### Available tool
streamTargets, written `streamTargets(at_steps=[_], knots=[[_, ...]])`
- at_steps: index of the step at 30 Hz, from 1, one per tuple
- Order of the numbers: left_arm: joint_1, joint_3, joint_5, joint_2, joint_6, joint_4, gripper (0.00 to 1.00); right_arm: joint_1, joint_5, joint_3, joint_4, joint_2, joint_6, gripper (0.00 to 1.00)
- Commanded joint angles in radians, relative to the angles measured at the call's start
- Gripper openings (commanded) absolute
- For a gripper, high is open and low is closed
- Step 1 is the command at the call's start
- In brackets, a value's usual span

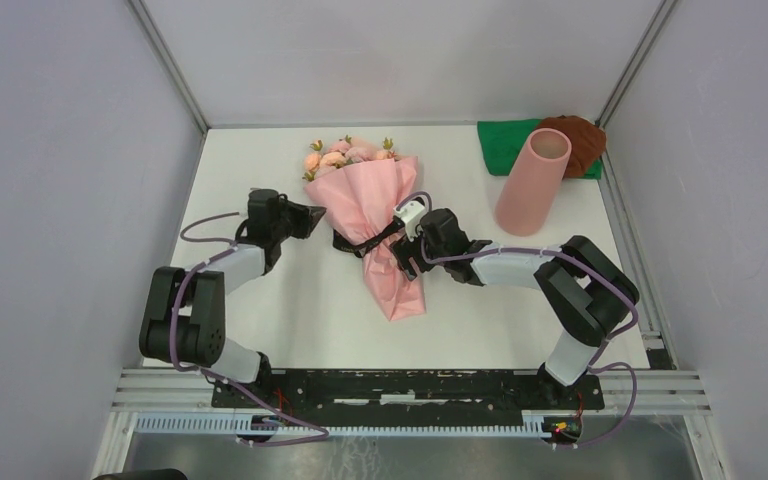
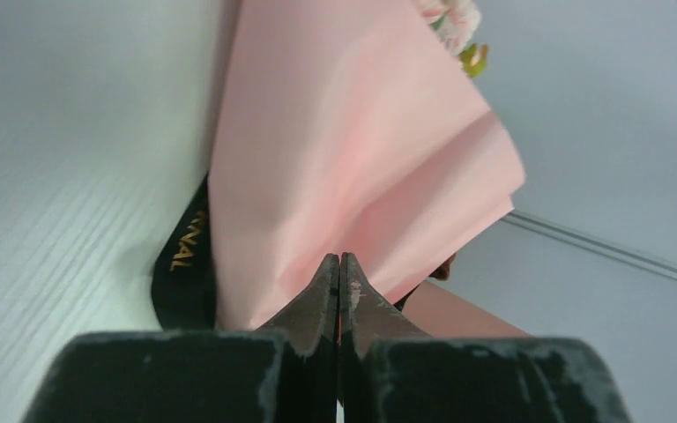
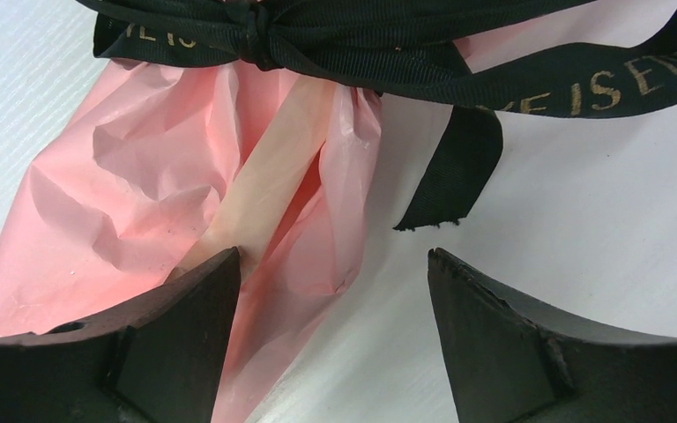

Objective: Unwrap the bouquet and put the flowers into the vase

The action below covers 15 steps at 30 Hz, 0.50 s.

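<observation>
The bouquet (image 1: 370,215) lies flat on the table, and its long axis runs from the narrow tip to the blooms. The left gripper (image 2: 341,263) has its fingers pressed together on nothing, near the wrapping paper (image 2: 353,150), which spreads ahead of the tips. The fingers of the right gripper (image 3: 333,257) stand wide apart. The black ribbon bow (image 3: 260,35) lies just ahead of them, across the cone, and one ribbon tail (image 3: 454,176) points into their gap. I judge the right arm is the nearer one to the knot.

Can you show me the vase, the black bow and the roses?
vase (image 1: 528,190), top view, middle of its side
black bow (image 3: 260,35), right wrist view, on the knot
roses (image 1: 345,153), top view, middle of the blooms
</observation>
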Motion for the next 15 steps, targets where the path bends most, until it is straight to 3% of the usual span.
streamTargets(at_steps=[1, 3, 7, 8, 15], knots=[[0.011, 0.052, -0.02, -0.03, 0.073, -0.042, 0.02, 0.005, 0.011, -0.013, 0.022, -0.034, -0.012, 0.83], [0.01, 0.06, 0.01, -0.019, 0.077, -0.057, 0.03, 0.005, 0.014, -0.014, 0.021, -0.04, -0.012, 0.83], [0.006, 0.044, 0.096, -0.01, 0.038, -0.096, 0.47, 0.004, 0.017, -0.016, 0.021, -0.045, -0.013, 0.83], [0.001, 0.022, 0.1, -0.024, 0.029, -0.099, 0.54, 0.004, 0.018, -0.016, 0.022, -0.044, -0.013, 0.83], [-0.055, -0.042, -0.031, -0.245, 0.048, -0.267, 0.57, 0.004, 0.013, -0.025, 0.032, -0.046, -0.012, 0.83]])
